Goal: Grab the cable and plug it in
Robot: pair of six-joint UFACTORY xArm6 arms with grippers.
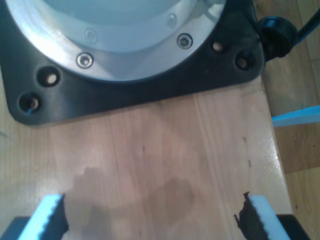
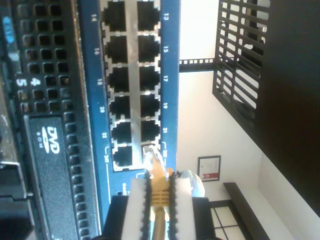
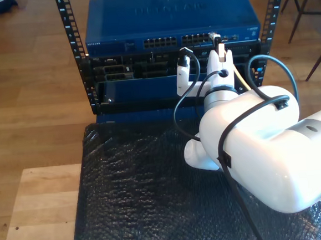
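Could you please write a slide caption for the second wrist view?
My second gripper holds the yellow cable, its plug at port 23 of the blue network switch.

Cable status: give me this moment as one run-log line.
phase: plug at port | my second gripper: shut on cable | target: switch | my first gripper: open

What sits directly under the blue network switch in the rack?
Under the blue switch sits a black perforated unit with a DVD drive, and below it a blue panel. My second gripper, shut on the yellow cable, covers part of that stack in the exterior view.
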